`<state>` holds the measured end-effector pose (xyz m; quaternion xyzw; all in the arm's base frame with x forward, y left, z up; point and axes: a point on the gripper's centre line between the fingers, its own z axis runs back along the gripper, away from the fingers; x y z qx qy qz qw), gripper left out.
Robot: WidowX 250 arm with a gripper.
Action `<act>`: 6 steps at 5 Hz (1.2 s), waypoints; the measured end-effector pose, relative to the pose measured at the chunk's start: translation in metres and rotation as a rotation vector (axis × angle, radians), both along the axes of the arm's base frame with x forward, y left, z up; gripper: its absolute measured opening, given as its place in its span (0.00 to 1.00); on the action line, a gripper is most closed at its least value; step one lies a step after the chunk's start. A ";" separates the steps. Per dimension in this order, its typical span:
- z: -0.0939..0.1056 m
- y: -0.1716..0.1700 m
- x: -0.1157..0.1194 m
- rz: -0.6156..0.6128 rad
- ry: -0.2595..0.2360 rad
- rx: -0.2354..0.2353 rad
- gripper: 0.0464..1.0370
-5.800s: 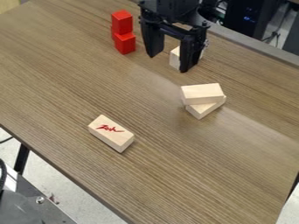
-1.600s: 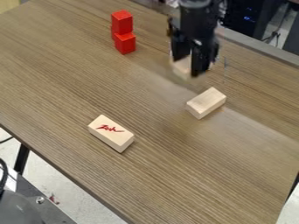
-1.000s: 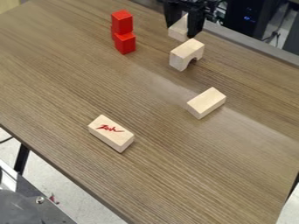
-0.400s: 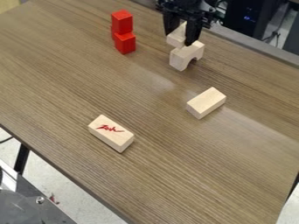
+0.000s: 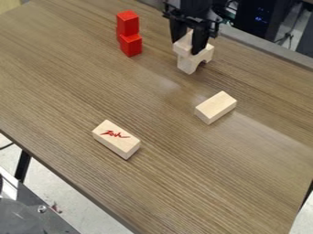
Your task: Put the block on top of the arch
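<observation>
1. Claw [image 5: 187, 47]: at the far side, right of centre, pointing down, its two fingers closed on the block.
2. Block [image 5: 182, 48]: pale, plain wood, straight-edged and box-like, with flat faces; partly hidden by the fingers. It lay over the top of the arch [image 5: 185, 64]; whether the two touched could not be told.
3. Arch: same pale wood, upright on the table [image 5: 73, 96], its curved cut-out opening downward.
4. Red cubes [image 5: 131, 45]: stacked, far left of the arch.
5. Spare block [image 5: 215, 108]: pale, flat on the table, right and nearer.
6. Marked block [image 5: 115, 140]: red marking on top, near left.
</observation>
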<state>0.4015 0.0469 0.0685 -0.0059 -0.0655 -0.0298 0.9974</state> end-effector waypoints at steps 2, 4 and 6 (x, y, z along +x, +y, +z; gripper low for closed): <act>-0.010 0.003 0.000 -0.012 0.015 -0.006 0.52; -0.006 0.004 0.005 -0.011 0.000 -0.013 0.52; -0.009 0.004 0.009 -0.001 0.006 -0.020 0.52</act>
